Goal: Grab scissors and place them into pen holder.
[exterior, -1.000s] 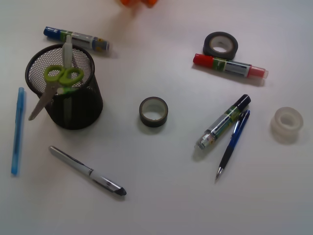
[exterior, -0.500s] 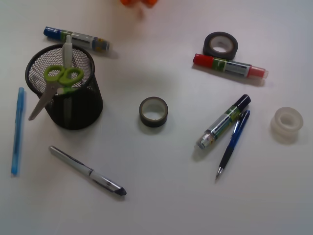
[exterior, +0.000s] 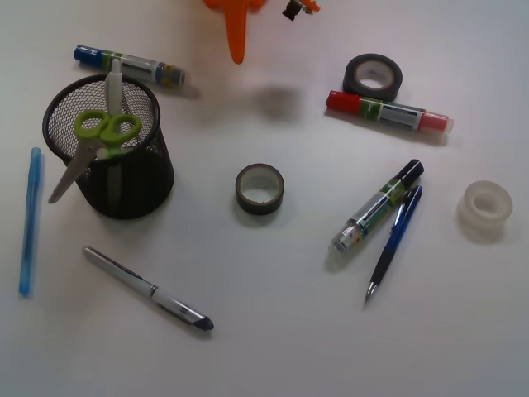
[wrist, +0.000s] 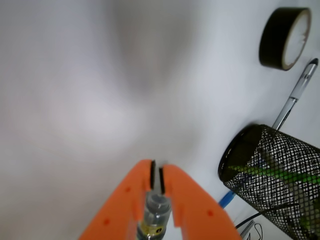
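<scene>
Since the scissors (exterior: 99, 136) hang on the pen holder's rim, placement appears incomplete; the gripper (wrist: 157, 181), jaws closed and empty, hangs clear.

the scissors (exterior: 97, 142) hang on the pen holder (exterior: 124, 186), green handles at the rim; the orange end effector (exterior: 237, 37) hangs at the top edge, well apart.

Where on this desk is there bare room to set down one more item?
Free: the bottom strip below the silver pen and blue pen, and the patch between pen holder and centre tape roll. Crowded: the right side around the red marker.
</scene>
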Controlling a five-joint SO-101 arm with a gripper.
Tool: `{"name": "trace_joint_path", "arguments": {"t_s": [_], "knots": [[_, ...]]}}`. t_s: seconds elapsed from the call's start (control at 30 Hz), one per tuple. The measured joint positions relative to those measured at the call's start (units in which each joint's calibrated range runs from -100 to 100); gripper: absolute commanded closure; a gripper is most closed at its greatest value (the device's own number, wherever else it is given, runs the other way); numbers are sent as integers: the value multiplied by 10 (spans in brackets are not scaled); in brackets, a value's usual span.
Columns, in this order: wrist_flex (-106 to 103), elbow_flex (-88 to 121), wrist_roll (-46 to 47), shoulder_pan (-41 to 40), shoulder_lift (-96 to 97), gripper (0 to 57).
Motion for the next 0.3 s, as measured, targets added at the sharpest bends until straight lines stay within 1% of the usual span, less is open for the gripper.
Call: {"name": "trace_joint_path", "arguments": {"t_s": [0.3], "knots": [[6, 0, -2, -7, -1, 572]]}}
